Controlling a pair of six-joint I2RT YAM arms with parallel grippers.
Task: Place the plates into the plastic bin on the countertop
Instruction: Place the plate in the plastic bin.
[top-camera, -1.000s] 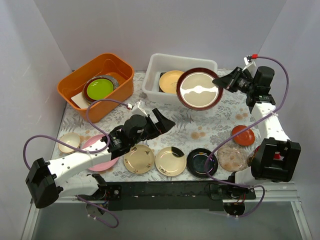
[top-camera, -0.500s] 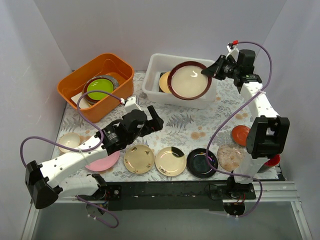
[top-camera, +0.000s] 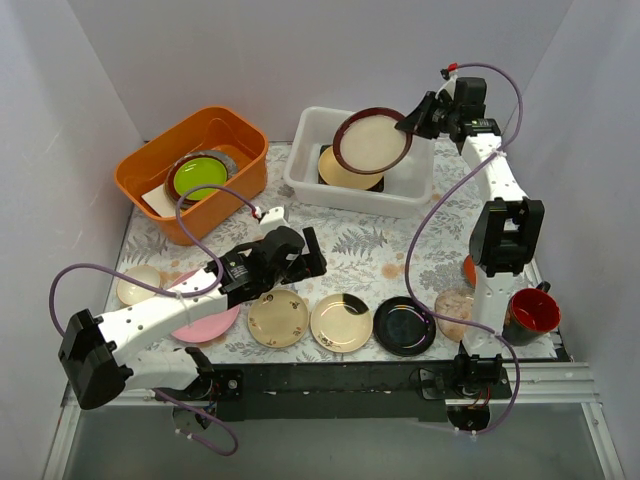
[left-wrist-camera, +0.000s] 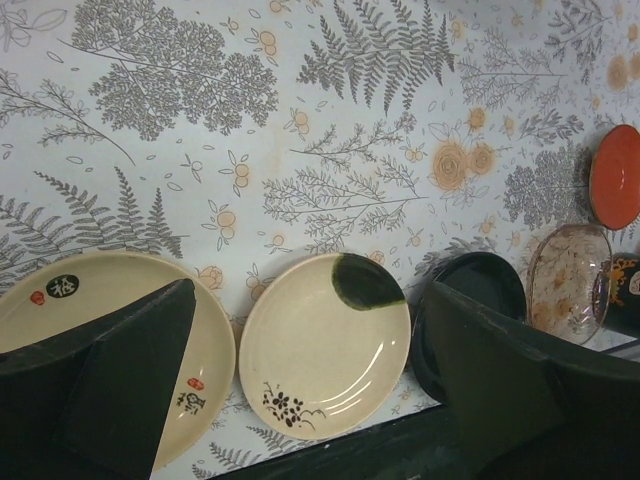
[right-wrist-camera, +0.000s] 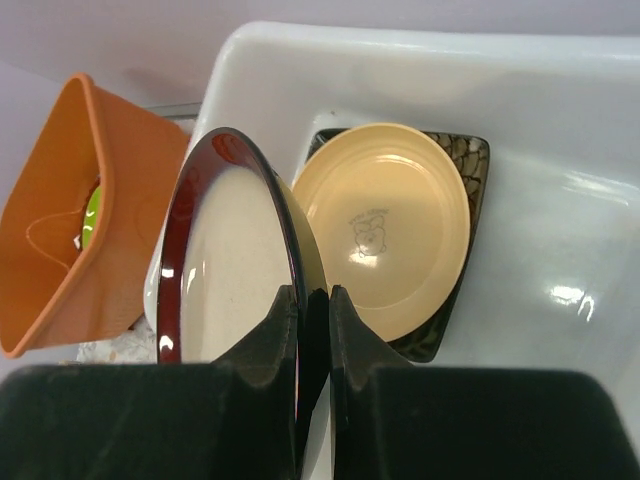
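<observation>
Fern-printed countertop (top-camera: 370, 250). At one o'clock, the right gripper (top-camera: 407, 124) pinches a brown-rimmed plate (top-camera: 370, 143) on edge over the plastic bin (top-camera: 310, 182). At seven o'clock, the left gripper (top-camera: 300, 265) hovers, spread wide and empty, near gold plates (top-camera: 278, 318).

bright, even, diffuse light from overhead fills all three views; shadows on the countertop (top-camera: 370, 250) are faint and soft-edged. in the top view the brown-rimmed plate (top-camera: 372, 142) at 1 o'clock shines pale across its face, and the black plate (top-camera: 404, 326) at 5 o'clock carries a small white glint. in the right wrist view white hot spots sit on the floor of the plastic bin (right-wrist-camera: 400, 40) at 3 o'clock. the fingers (left-wrist-camera: 130, 390) of the left gripper (left-wrist-camera: 310, 290), at 7 and 5 o'clock, are near-black and soft-edged, while the leaf print above them is crisp.
</observation>
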